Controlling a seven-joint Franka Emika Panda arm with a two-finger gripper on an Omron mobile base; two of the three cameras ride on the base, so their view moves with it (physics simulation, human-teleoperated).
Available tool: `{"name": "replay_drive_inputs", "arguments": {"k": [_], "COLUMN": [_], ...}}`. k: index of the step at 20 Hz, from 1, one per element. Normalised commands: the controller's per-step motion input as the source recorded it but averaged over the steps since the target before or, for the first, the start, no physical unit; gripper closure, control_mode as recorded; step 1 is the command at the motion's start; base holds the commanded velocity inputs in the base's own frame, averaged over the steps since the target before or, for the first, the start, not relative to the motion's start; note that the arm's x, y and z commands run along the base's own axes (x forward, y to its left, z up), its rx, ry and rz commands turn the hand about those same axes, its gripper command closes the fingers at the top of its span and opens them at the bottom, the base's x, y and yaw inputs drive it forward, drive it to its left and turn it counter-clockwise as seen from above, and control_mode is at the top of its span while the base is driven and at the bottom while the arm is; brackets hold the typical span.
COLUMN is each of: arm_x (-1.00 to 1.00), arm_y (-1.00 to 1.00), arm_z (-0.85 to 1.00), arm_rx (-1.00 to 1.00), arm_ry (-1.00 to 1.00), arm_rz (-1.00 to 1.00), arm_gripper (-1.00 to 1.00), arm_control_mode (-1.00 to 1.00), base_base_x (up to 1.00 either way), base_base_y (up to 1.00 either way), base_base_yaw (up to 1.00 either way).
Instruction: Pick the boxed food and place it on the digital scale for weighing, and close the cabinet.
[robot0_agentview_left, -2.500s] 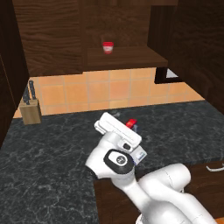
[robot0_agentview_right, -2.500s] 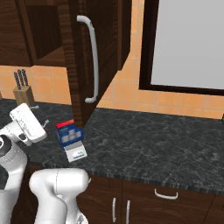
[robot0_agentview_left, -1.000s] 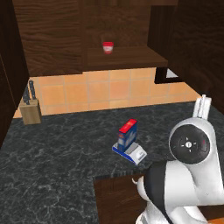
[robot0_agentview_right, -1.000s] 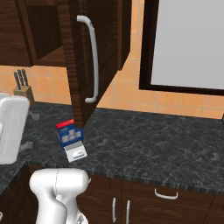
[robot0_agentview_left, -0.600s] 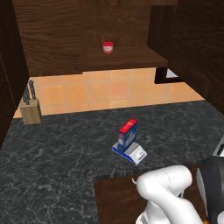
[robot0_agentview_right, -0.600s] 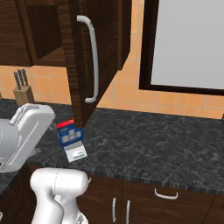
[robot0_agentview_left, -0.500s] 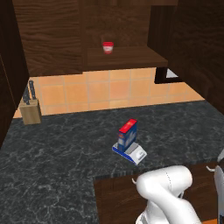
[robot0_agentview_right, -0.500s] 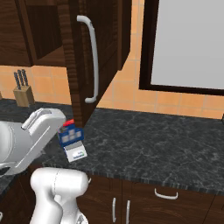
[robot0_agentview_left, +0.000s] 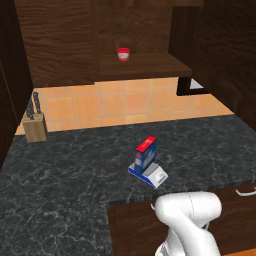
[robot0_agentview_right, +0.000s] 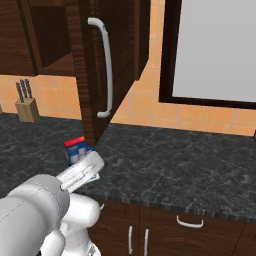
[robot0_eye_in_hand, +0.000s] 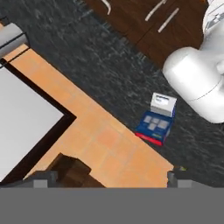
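The boxed food (robot0_agentview_left: 146, 152), a blue carton with a red top, stands upright on the digital scale (robot0_agentview_left: 155, 175) in the middle of the dark counter. From above, the hand view shows the boxed food (robot0_eye_in_hand: 154, 126) with the scale's white front panel (robot0_eye_in_hand: 163, 104) beside it. My gripper (robot0_eye_in_hand: 111, 177) hangs high, well away from both, open with nothing between its fingertips (robot0_eye_in_hand: 43, 177). The cabinet (robot0_agentview_left: 60, 45) is open, and its door (robot0_agentview_right: 82, 65) with the silver bar handle (robot0_agentview_right: 106, 75) swings out over the counter. A white arm link (robot0_agentview_right: 80, 172) covers the scale and part of the boxed food (robot0_agentview_right: 75, 148).
A short red-and-white cup (robot0_agentview_left: 123, 54) sits on the cabinet shelf. A knife block (robot0_agentview_left: 35, 128) stands at the counter's back left. A dark-framed window (robot0_agentview_right: 220, 50) fills the wall on the right. Drawer fronts with handles (robot0_agentview_right: 190, 222) run below the counter edge.
The arm has swung out of the left base view to the right and now crosses low in the right base view. The carton stays on the scale, the jaws stay wide.
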Motion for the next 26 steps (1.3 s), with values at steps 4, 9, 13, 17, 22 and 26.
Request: {"name": "replay_drive_inputs", "arguments": {"k": [4,9,13,17,22,26], "arm_x": [0.99,0.84,0.46,0.62,0.94,0.56], "arm_y": [-0.60,-0.57,-0.53,-0.54,-0.40,-0.29], "arm_z": [-0.68,-0.84,-0.29,0.30,0.29,0.37], "arm_rx": [0.27,0.19,0.16,0.26,0.18,0.14], "arm_ry": [-0.23,-0.39,-0.74,-0.11,0.00,-0.13], "arm_rz": [0.33,0.36,0.37,0.23,0.20,0.25], "arm_gripper": [-1.00,-1.00,-1.00,-1.00,-1.00,-1.00], "arm_control_mode": [-1.00,-1.00,-1.00,-1.00,-1.00,-1.00], "base_base_x": [0.00,0.00,0.00,0.00,0.00,0.00], "base_base_y": [0.00,0.00,0.00,0.00,0.00,0.00], "base_base_yaw": [0.00,0.00,0.00,0.00,0.00,0.00]}}
